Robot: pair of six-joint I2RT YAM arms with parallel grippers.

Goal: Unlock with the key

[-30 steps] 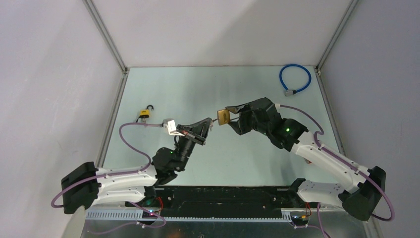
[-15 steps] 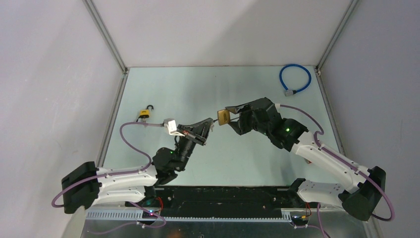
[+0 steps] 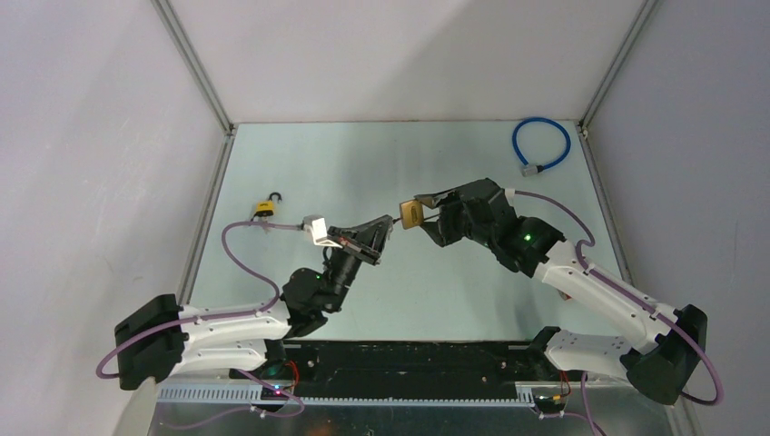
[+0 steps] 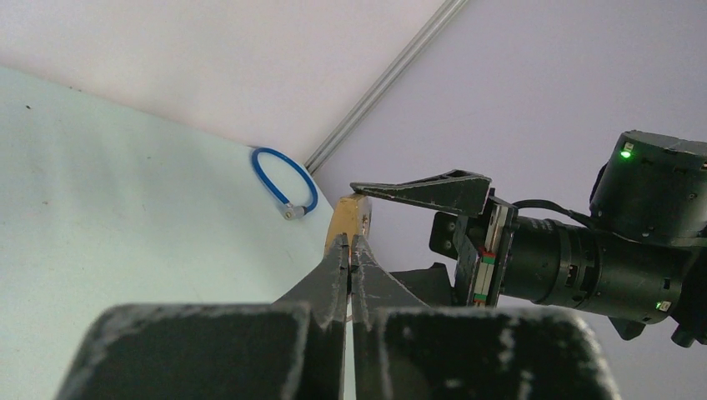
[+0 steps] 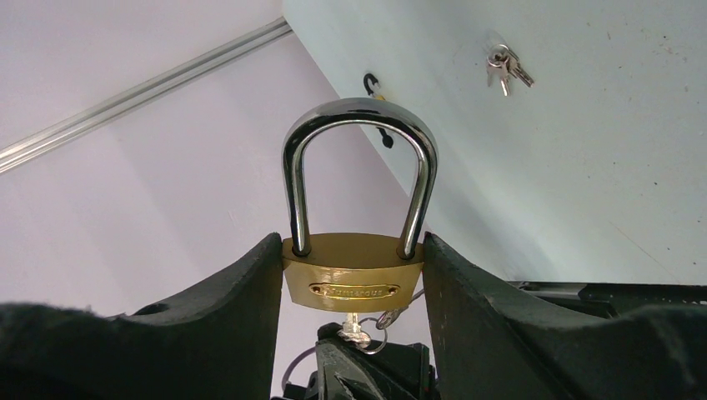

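Observation:
My right gripper (image 3: 419, 213) is shut on a brass padlock (image 5: 352, 273) with a steel shackle and holds it in the air above mid table; the shackle looks seated in the body. A small silver key (image 5: 353, 327) on a ring sits in the keyhole at the padlock's underside. My left gripper (image 3: 387, 229) is shut on that key, its fingertips (image 4: 348, 243) right at the padlock's brass edge (image 4: 351, 218). In the top view the padlock (image 3: 410, 214) sits between both grippers.
A second small yellow padlock (image 3: 266, 208) with an open shackle lies at the table's left. A bunch of spare keys (image 5: 503, 67) lies on the table. A blue cable loop (image 3: 539, 143) lies at the far right corner.
My left gripper has crept slightly toward the padlock and its wrist has turned a little. The right arm and padlock stay still.

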